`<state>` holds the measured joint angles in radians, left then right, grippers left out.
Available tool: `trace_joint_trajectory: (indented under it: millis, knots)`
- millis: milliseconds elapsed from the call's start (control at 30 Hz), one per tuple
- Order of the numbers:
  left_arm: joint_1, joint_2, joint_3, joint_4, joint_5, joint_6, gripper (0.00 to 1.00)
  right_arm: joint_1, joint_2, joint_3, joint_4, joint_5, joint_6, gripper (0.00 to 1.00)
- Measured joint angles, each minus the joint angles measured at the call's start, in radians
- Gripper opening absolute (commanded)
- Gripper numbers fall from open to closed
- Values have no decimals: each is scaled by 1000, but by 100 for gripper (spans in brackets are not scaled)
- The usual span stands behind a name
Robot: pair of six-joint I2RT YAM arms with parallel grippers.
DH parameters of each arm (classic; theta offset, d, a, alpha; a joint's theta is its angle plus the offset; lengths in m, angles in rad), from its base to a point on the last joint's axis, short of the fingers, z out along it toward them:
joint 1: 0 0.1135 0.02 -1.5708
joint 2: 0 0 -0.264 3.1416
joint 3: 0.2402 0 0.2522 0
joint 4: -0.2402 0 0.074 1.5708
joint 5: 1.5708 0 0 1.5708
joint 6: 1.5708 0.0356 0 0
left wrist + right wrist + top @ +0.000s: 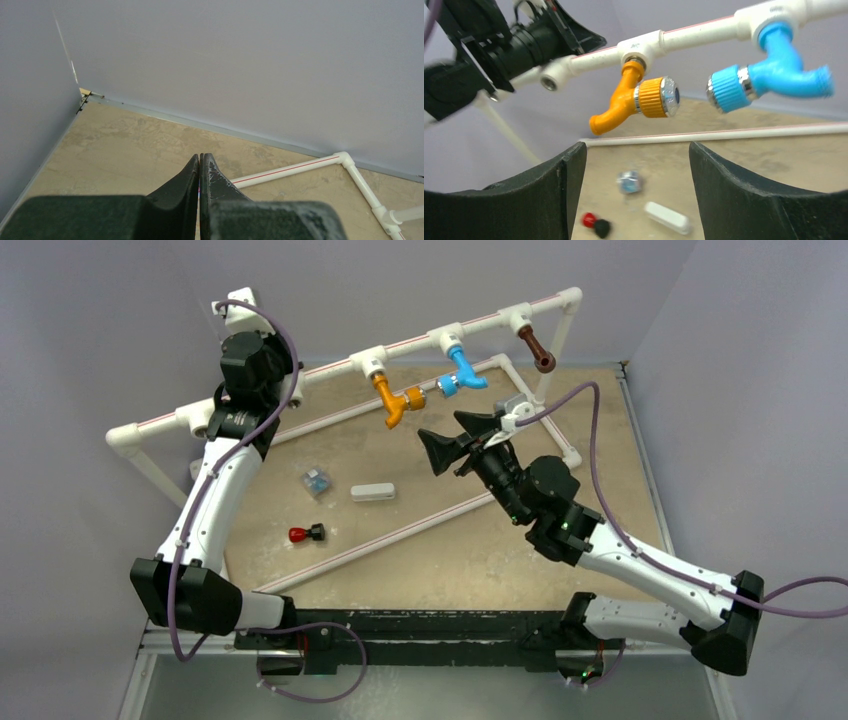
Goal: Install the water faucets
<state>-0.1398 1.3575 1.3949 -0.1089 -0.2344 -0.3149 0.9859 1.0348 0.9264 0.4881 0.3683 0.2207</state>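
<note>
Potentially the orange-yellow bent plastic faucet (624,102) is bumped if the spread right fingers (559,185) are swung; left fingers (212,176) are pressed together.

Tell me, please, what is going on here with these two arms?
An orange faucet, a blue faucet and a brown faucet already hang from the white pipe rail. The right tool is open and empty, hovering in front of the orange and blue ones. The left tool is shut on nothing, over at the far left.
</note>
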Motion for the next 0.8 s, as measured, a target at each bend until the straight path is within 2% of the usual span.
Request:
trace_joint_trajectory:
  millis: [133, 367, 600, 800]
  knots:
    - [0, 1, 0, 0, 0, 0, 0, 1, 27, 72, -73, -7, -238, 75]
    - [2, 2, 2, -1, 2, 0, 0, 38, 62, 76, -101, -8, -660, 81]
    - [2, 2, 2, -2, 3, 0, 0, 91, 72, 37, -51, 7, -1053, 83]
    - [2, 3, 2, -1, 3, 0, 0, 120, 126, 34, 36, 15, -1321, 84]
